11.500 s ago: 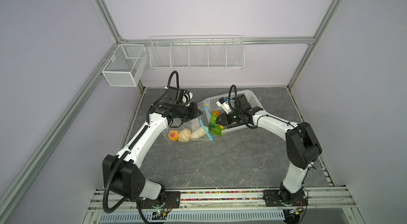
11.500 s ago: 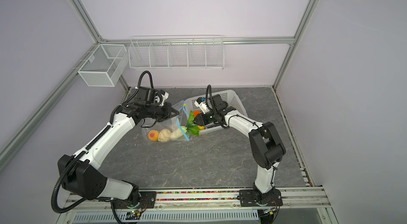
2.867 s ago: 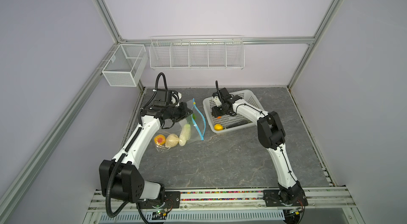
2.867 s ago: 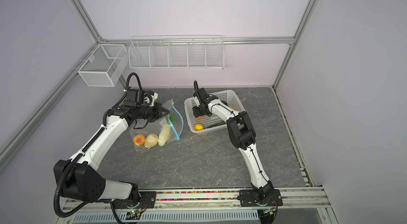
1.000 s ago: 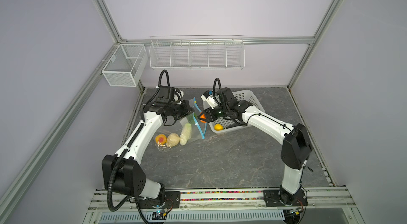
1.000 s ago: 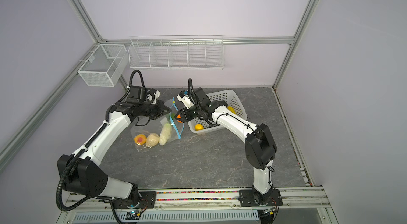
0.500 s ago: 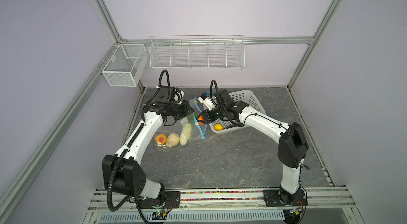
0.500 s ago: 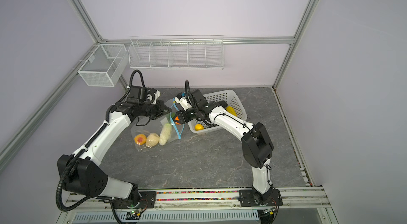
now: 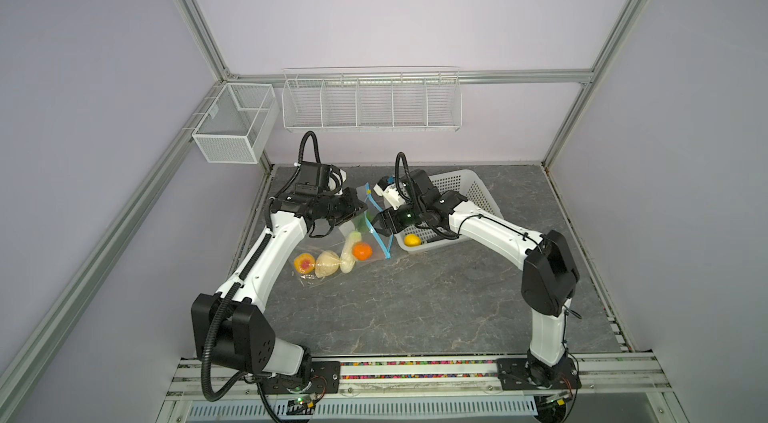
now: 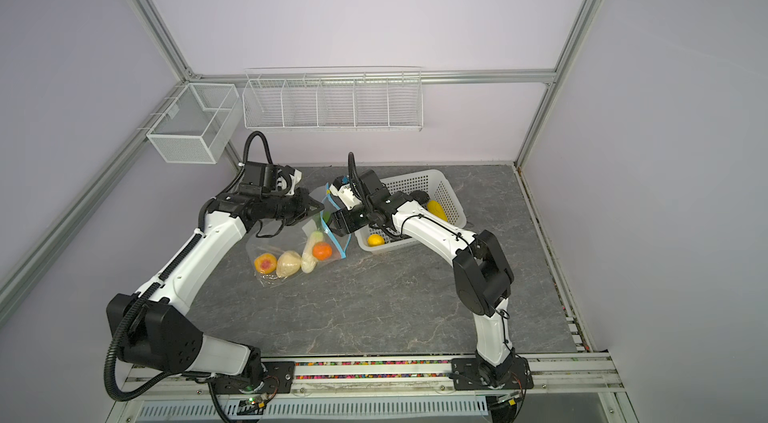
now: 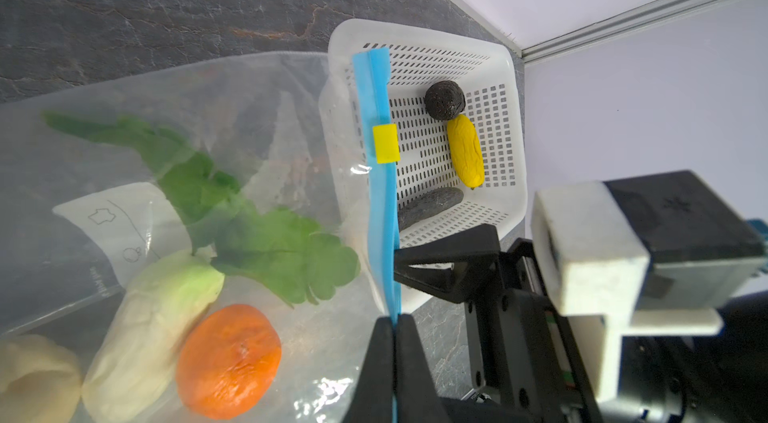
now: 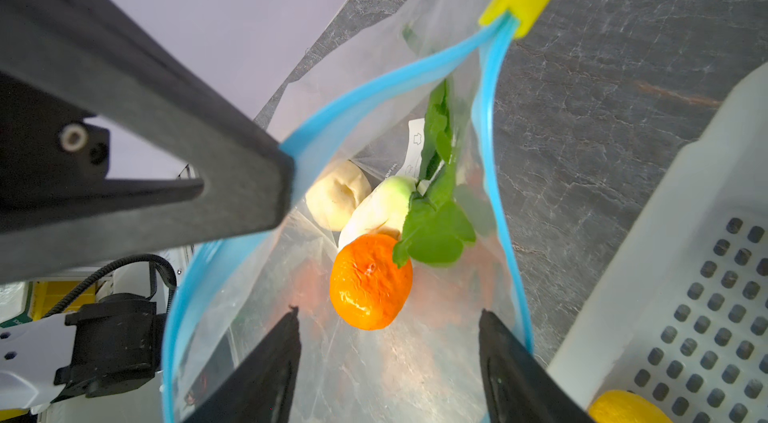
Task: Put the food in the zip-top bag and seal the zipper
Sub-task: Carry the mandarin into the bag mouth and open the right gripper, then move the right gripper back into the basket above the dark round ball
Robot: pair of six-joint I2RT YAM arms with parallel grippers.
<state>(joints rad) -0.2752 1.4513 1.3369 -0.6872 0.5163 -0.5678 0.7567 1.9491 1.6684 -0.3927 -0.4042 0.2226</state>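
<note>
Above the grey tabletop, your left fingers are pinched tight on the zipper. They lift one lip of the zip-top bag, so its mouth gapes toward two o'clock in both top views. Your right fingers stand wide and empty in that mouth. An orange lies just inside, beside a cream-white piece and green leaves.

Back the right arm out straight and clear of the blue strip on both sides, so the pinched lip is not tugged loose.

The white basket sits at the bag's three o'clock. It holds a lemon, a corn piece and two dark pieces. The lemon is nearest the mouth and looks the easiest next pick.
</note>
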